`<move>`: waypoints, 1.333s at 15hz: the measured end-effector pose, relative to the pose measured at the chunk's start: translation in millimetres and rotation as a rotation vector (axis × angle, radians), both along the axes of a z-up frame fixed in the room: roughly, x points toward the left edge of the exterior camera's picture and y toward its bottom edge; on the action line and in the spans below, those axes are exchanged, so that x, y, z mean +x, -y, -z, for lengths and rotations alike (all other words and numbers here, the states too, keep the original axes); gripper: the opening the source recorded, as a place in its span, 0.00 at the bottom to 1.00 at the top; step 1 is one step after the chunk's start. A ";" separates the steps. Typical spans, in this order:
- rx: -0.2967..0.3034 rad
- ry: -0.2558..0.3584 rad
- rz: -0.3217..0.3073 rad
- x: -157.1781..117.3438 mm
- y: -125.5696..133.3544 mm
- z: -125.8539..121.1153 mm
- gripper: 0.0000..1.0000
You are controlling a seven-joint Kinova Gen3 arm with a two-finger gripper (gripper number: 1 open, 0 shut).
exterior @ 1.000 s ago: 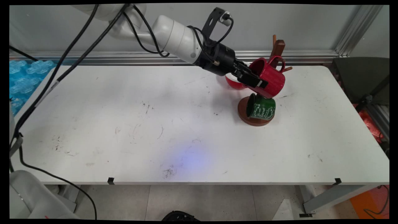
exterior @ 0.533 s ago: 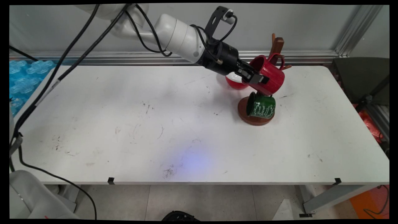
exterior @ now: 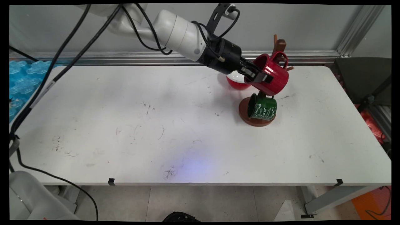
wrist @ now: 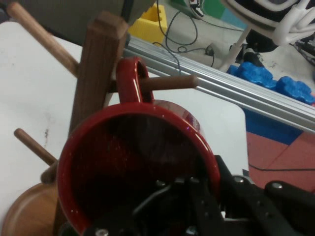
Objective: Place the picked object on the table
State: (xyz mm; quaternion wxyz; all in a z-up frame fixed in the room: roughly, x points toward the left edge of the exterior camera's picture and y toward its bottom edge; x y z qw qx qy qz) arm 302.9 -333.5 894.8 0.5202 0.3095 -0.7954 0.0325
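My gripper point(exterior: 259, 77) is shut on the rim of a red mug point(exterior: 275, 78), one finger inside and one outside. The mug hangs tilted in the air beside the post of a wooden mug tree point(exterior: 279, 45). In the hand view the red mug point(wrist: 128, 162) opens towards the camera. Its handle point(wrist: 130, 78) sits against the post point(wrist: 96, 73), and an upper peg point(wrist: 170, 82) runs across it, seemingly through the loop. A green mug point(exterior: 262, 107) hangs on a lower peg above the tree's round base point(exterior: 243, 110). A red bowl point(exterior: 236, 82) lies behind the gripper.
The mug tree stands at the table's far right, near the aluminium rail point(exterior: 125, 58) along the wall. Blue plastic packaging point(exterior: 22, 78) lies off the table's left end, and a dark chair point(exterior: 362, 78) stands off its right end. Black cables point(exterior: 47, 84) hang at the left.
The gripper has carried the red mug slightly up and to the right, closer against the mug tree's post. The green mug and bowl have not moved.
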 end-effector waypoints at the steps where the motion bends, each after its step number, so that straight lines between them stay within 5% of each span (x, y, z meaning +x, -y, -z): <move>1: 0.001 -0.001 0.002 0.1 -1.7 -1.3 0.00; 20: 0.028 -0.018 0.069 2.9 -46.3 -29.8 0.00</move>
